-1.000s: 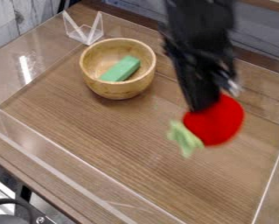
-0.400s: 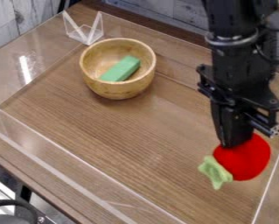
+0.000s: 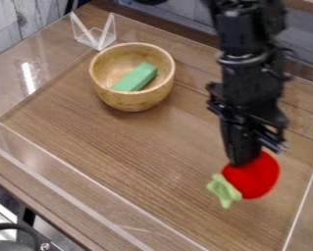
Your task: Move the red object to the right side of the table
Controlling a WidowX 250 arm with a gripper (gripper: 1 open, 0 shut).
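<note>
The pincer (image 3: pixel 252 157) is pinching the red toy (image 3: pixel 260 177) at the right side of the tabletop (image 3: pixel 106 147). A bowl (image 3: pixel 126 101) sits well apart.

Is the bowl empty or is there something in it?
Not empty. A green block lies inside the wooden bowl.

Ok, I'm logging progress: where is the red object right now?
In the camera view the red object is low on the right of the table, held by the gripper above it, near the table's right edge and far from the wooden bowl.
</note>
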